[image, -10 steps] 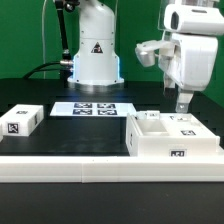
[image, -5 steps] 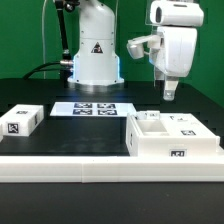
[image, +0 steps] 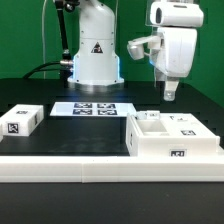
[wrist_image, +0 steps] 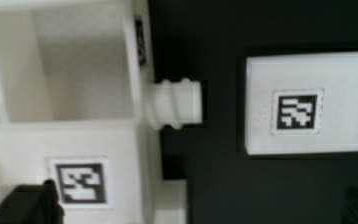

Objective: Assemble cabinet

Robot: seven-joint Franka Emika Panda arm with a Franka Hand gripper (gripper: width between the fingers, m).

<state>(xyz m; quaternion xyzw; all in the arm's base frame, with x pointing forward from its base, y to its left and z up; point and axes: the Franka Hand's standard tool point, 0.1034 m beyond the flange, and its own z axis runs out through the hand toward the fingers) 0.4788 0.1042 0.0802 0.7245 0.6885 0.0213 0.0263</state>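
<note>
The cabinet (image: 172,138) is a white box at the exterior view's right, near the table's front edge, with open compartments on top and small marker tags. My gripper (image: 170,93) hangs above it, clear of it, holding nothing, and its jaws look open. In the wrist view the cabinet body (wrist_image: 60,110) has a tag, and a round knob (wrist_image: 176,100) sticks out of its side. Across a dark gap lies another white tagged piece (wrist_image: 309,108). One dark finger (wrist_image: 25,205) shows at the frame edge. A separate white tagged block (image: 21,120) lies at the exterior view's left.
The white robot pedestal (image: 95,55) with a triangle sticker stands at the back. The marker board (image: 92,108) lies flat in front of it. A white ledge (image: 100,165) runs along the table's front edge. Cables trail at the back left.
From one second ago to half a second ago, my gripper shifted toward the exterior view's left, away from the cabinet's top. It has held still since.
</note>
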